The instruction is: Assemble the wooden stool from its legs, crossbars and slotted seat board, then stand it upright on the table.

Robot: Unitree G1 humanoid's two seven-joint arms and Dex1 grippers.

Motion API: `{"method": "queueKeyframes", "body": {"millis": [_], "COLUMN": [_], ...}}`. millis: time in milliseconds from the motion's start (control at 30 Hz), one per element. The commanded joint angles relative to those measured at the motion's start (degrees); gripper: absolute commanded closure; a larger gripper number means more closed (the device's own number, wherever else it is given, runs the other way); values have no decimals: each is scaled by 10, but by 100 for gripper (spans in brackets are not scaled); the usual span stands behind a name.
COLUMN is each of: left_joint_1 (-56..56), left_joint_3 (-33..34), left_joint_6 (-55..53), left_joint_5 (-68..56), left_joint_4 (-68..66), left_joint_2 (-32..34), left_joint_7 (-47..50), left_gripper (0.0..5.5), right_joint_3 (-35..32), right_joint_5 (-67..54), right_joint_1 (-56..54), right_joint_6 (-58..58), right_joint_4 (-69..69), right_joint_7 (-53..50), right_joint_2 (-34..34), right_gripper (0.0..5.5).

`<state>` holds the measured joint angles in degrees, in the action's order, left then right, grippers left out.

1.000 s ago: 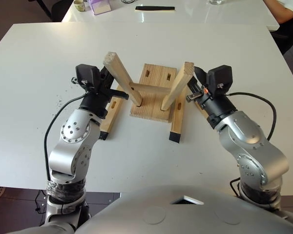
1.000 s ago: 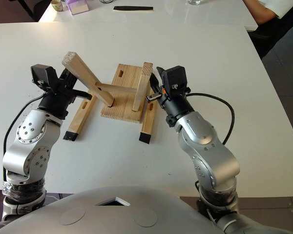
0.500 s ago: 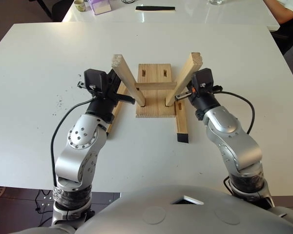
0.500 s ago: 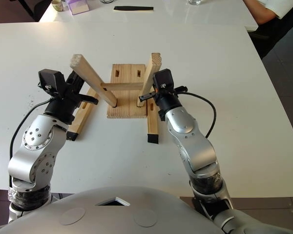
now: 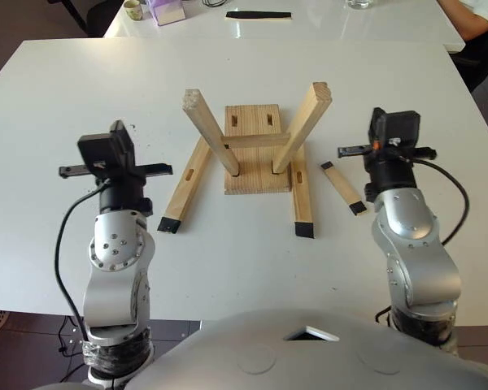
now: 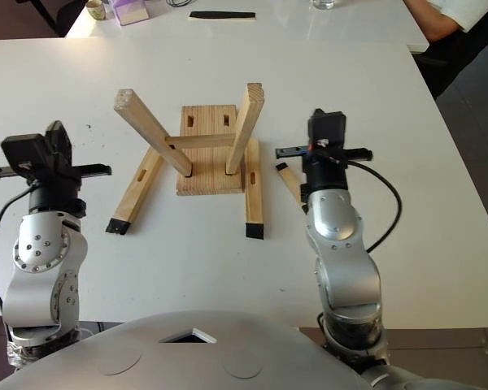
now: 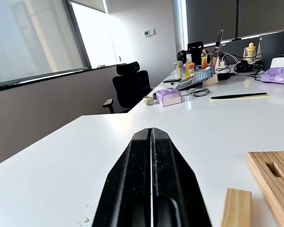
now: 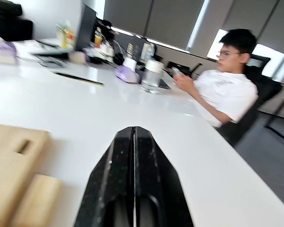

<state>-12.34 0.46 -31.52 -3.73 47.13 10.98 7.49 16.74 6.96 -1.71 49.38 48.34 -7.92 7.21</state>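
White table (image 5: 65, 97) with the seat board (image 5: 256, 175) flat at mid-table. Two fitted legs (image 5: 211, 134) stand in its slots, joined by a fitted crossbar (image 5: 256, 140); the stool is judged roughly half built. Two loose legs (image 5: 187, 183) flank the board, and the loose crossbar (image 5: 343, 187) lies to its right, as the head views show. The wrist views show the left gripper (image 7: 151, 132) and right gripper (image 8: 134, 130) pressed closed and empty.

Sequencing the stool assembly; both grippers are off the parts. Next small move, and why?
Probably lift both grippers up and away, leaving the loose crossbar on the table: they are shut and empty.
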Motion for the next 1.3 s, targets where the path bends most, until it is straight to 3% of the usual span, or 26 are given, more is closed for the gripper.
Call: {"method": "queueKeyframes", "body": {"millis": [33,133,367,433,533,633,733,833,967,1100,1300], "left_joint_1": [75,86,43,42,46,97,193,301,385,410,450], "left_joint_3": [-249,-249,-133,-82,8,142,219,261,221,199,175], "left_joint_6": [-29,-30,-14,-24,-48,-85,-120,-137,-166,-174,-171], "left_joint_5": [-46,-59,-49,-51,-94,-215,-344,-428,-545,-657,-655], "left_joint_4": [7,-8,6,15,30,21,-9,-59,-56,-40,-127], "left_joint_2": [12,1,27,37,38,19,30,55,63,81,126], "left_joint_7": [-148,-164,-134,-125,-130,-121,-110,-87,-77,-37,-23], "left_gripper": [550,550,550,550,550,550,550,550,550,550,550], "right_joint_3": [184,188,145,86,-74,-223,-286,-302,-264,-279,-242], "right_joint_5": [-29,-27,-37,-52,-129,-231,-307,-374,-424,-485,-464], "right_joint_1": [-90,-88,-52,-28,-19,-76,-216,-337,-358,-362,-384], "right_joint_6": [-41,-46,-36,-40,-30,-6,-2,21,42,65,31], "right_joint_4": [-33,-51,-46,-26,-3,-40,-127,-185,-178,-157,-214], "right_joint_7": [101,129,173,184,215,272,293,289,337,320,293], "right_joint_2": [-20,-8,40,51,36,62,67,45,74,70,55], "right_gripper": [548,548,548,548,548,548,548,548,548,548,548]}}
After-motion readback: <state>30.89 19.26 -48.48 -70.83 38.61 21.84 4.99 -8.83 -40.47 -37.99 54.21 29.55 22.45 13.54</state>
